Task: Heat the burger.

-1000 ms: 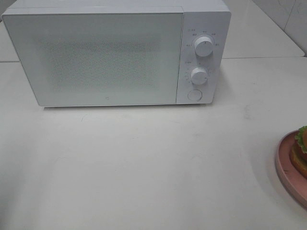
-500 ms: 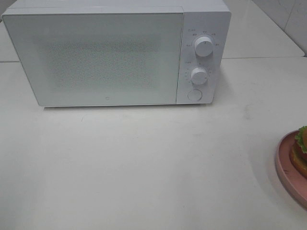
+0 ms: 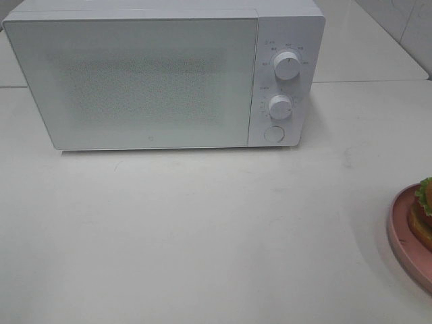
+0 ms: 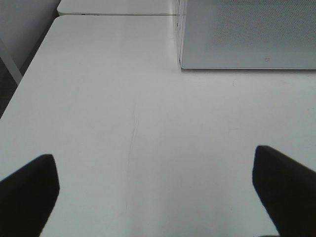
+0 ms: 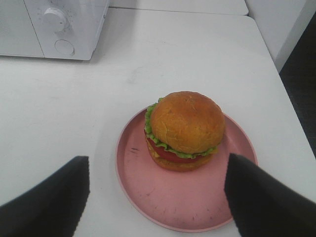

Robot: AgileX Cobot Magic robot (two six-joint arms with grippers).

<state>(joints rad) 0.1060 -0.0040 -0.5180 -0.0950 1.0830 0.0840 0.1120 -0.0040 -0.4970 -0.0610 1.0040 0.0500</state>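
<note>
The right gripper (image 5: 155, 197), in its wrist view, hangs with jaws spread and empty over the burger (image 5: 183, 129) on the pink plate (image 5: 143, 195). The left gripper (image 4: 157, 190) also gapes empty. From above, the microwave (image 3: 148, 81) door is shut; opening it likely comes first.

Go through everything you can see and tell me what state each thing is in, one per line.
White microwave oven: door shut, standing on the table.
Tall burger with golden-brown bun: whole, upright on the plate.
Shallow pink plate: flat on the table, holding the burger.
Left gripper: open, empty.
Right gripper: open, empty, over the plate.
</note>
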